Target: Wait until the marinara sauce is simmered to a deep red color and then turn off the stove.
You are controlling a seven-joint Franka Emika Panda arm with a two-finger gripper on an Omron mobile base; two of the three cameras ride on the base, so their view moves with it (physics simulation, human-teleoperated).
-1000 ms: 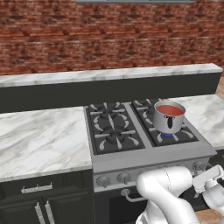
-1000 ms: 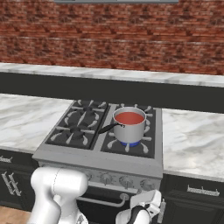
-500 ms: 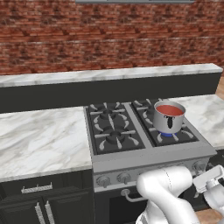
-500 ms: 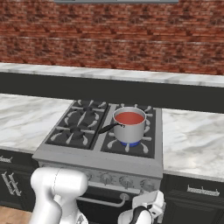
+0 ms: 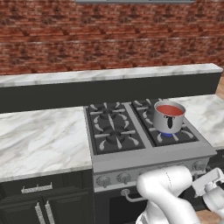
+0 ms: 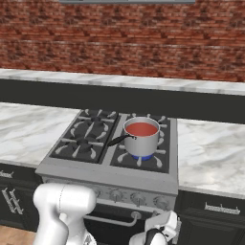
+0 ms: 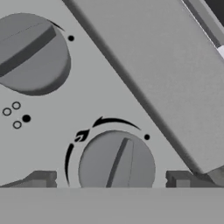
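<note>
1. The brick wall fills the far side of the kitchen, and below it runs a dark backsplash with a marble ledge.
2. The marble bench lies on both sides of the stove, with dark cabinets below it.
3. The stove stands in the middle of the bench. It has black grates, a row of round knobs on the near front panel and an oven handle below them.
4. The saucepan stands on the near right burner, with a blue flame under it. Its dark handle points to the left.
5. The marinara sauce fills the saucepan as a flat red round surface.
6. The gripper is low at the front panel of the stove, near its right end. Its fingers are wide apart, one at each side of a knob and close to it; I cannot tell if they touch it.
7. A second knob is seen beside it in the hand view.
</note>
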